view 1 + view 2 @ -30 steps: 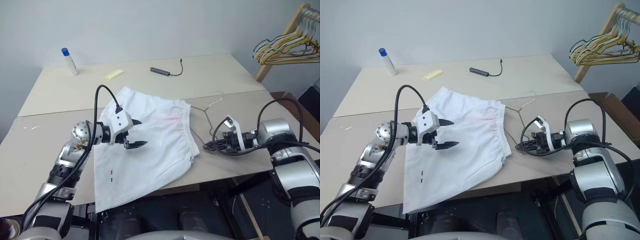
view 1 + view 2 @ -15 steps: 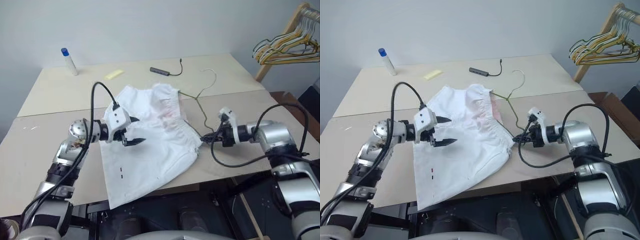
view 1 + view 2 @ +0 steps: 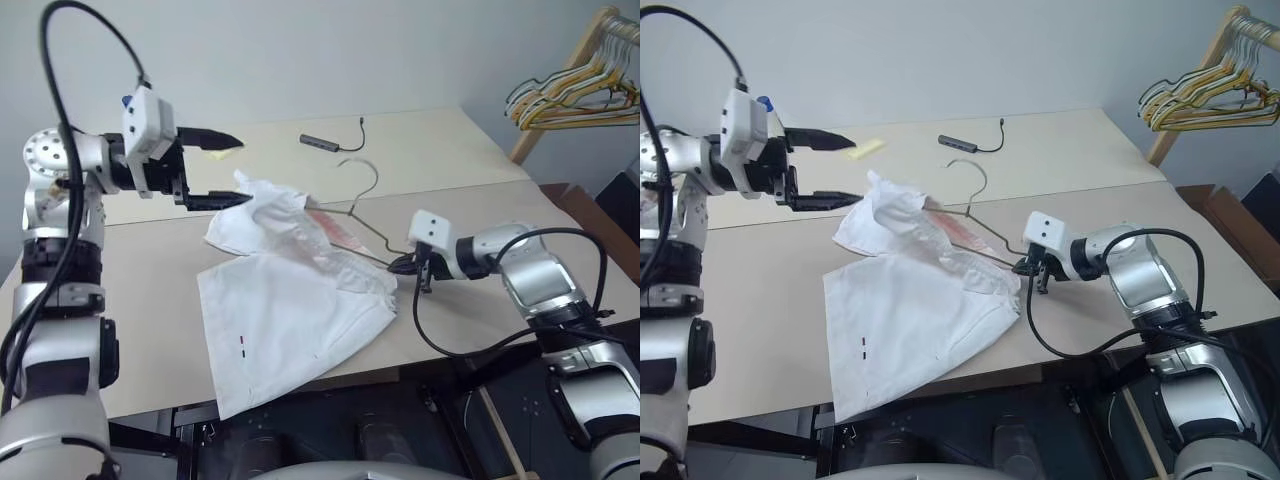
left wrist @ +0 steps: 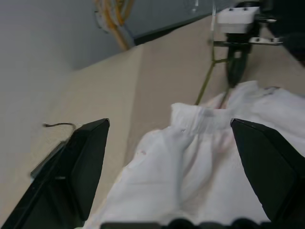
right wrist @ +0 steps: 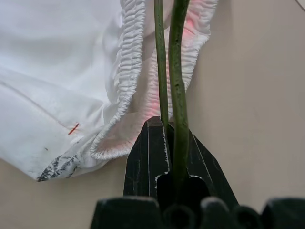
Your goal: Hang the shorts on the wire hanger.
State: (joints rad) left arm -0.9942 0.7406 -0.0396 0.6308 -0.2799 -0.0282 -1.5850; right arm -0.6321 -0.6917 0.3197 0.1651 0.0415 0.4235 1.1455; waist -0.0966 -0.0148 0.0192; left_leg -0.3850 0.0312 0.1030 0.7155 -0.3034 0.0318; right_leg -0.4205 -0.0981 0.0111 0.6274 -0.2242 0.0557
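The white shorts (image 3: 290, 300) lie on the table (image 3: 470, 160), with their gathered waistband bunched and lifted off the top. The thin wire hanger (image 5: 176, 71) stands tilted up. Its hook (image 3: 366, 188) rises above the cloth and one arm runs into the waistband. My right gripper (image 3: 402, 265) is shut on the hanger's wire at the shorts' right edge. The left gripper (image 3: 238, 172) hangs open and empty, high above the table to the left of the raised waistband. In the left wrist view the shorts (image 4: 214, 157) lie beyond its spread fingers (image 4: 81, 162).
A blue-capped bottle (image 3: 128, 102), a yellow note (image 3: 868, 147) and a dark hub with a cable (image 3: 322, 142) lie along the far side. A wooden rack with bunched hangers (image 3: 565, 95) stands off the table's right. The shorts overhang the front edge (image 3: 430, 362).
My left gripper rose well above the shorts, open and empty. The right gripper rolled and shifted left, tipping the hanger upright and drawing the waistband up into a bunch.
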